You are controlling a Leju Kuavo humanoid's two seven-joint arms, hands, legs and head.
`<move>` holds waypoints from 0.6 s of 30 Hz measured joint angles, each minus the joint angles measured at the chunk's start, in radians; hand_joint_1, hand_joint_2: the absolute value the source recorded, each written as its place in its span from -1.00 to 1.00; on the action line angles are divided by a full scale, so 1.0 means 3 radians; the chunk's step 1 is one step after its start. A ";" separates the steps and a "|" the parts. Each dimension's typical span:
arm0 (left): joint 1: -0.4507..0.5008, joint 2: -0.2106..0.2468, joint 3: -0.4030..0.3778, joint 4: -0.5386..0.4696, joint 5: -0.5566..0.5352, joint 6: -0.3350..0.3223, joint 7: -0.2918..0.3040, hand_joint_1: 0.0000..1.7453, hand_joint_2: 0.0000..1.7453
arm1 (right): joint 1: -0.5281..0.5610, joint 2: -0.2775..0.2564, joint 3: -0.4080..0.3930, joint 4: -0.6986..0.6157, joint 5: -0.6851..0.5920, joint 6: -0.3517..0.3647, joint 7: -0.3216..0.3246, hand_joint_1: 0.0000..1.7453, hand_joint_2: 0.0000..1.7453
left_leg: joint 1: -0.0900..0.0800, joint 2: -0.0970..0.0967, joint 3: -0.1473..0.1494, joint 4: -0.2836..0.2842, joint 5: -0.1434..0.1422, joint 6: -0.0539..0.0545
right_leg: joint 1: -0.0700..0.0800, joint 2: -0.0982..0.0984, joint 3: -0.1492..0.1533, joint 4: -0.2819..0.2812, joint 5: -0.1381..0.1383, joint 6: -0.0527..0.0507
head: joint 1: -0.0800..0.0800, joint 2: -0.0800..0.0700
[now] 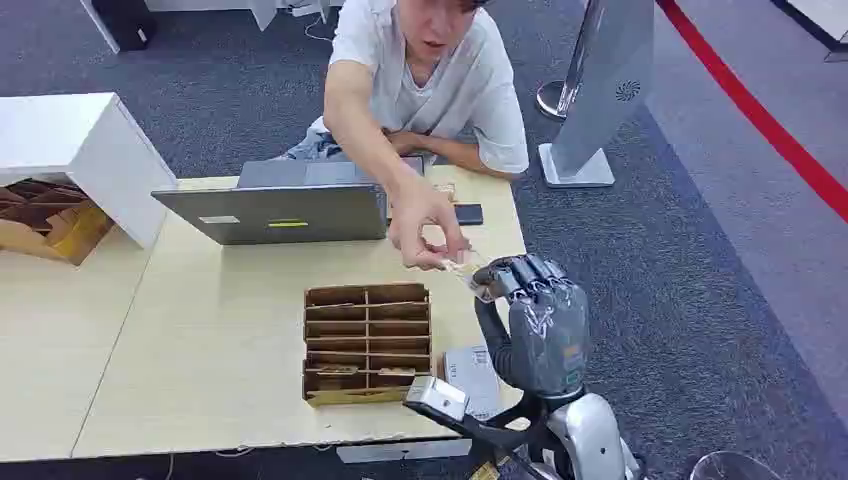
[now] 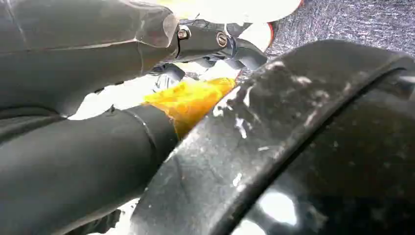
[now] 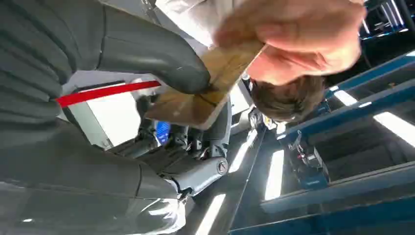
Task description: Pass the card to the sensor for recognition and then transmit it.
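Note:
My right hand [image 1: 540, 320] is raised above the table's right edge. It pinches a tan card [image 3: 195, 103] between the thumb [image 3: 161, 63] and the fingers beneath. In the head view the card [image 1: 466, 269] sticks out from my fingertips toward a person's hand [image 1: 425, 230], which grips its other end. That person's fingers [image 3: 293, 39] cover the far part of the card. A flat grey device [image 1: 472, 372] lies on the table near the front edge, partly behind my forearm. My left hand [image 2: 98, 63] is seen close up, and how its fingers lie is unclear.
A cardboard slotted rack [image 1: 367, 342] stands on the light wooden table [image 1: 200, 340]. Behind it is a grey laptop [image 1: 275, 210], with a dark phone [image 1: 467, 214] beside it. The person leans over the far edge. A white box [image 1: 80, 150] and a cardboard bin [image 1: 40, 220] sit at left.

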 joint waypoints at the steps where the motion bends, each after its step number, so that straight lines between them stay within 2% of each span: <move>1: 0.0000 0.0000 0.0000 0.0000 -0.0003 0.0000 0.0000 -1.00 -1.00 | 0.0001 0.0000 0.0000 0.0000 -0.0009 0.0000 -0.0013 1.00 1.00 | 0.0000 0.0000 0.0000 0.0000 0.0000 0.0000 | 0.0000 0.0000 0.0000 0.0000 0.0000 0.0000 | 0.0000 0.0000; 12: -0.0001 0.0000 0.0000 0.0000 -0.0008 -0.0003 0.0000 -1.00 -1.00 | 0.0001 0.0000 0.0000 0.0000 -0.0057 0.0003 -0.0041 1.00 1.00 | 0.0000 0.0000 0.0000 0.0000 0.0000 0.0000 | 0.0000 0.0000 0.0000 0.0000 0.0000 0.0000 | 0.0000 0.0000; 18: -0.0003 0.0000 0.0000 0.0000 -0.0013 -0.0006 0.0000 -1.00 -1.00 | 0.0008 -0.0001 0.0001 -0.0001 -0.0312 0.0112 -0.0112 1.00 1.00 | 0.0000 0.0000 0.0000 0.0000 0.0000 0.0000 | 0.0000 0.0000 0.0000 0.0000 0.0000 0.0000 | -0.0001 0.0000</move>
